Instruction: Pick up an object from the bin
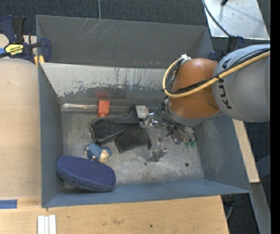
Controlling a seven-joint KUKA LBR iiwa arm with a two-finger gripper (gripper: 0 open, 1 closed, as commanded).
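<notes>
though the hand's [157,151] state is unclear, the bin [130,45] holds a blue pad [86,173].

A dark blue oval cushion [86,173] lies in the near left corner of the bin [49,130], close against the near wall. Just beyond its far edge sits a small toy figure [98,152], blue with a yellowish patch. At the far side of the floor an orange block [103,107] stands at a clear rod [79,107] that lies along the foot of the far wall. Between block and figure, a black looped strap [108,128] lies flat on the floor.
</notes>
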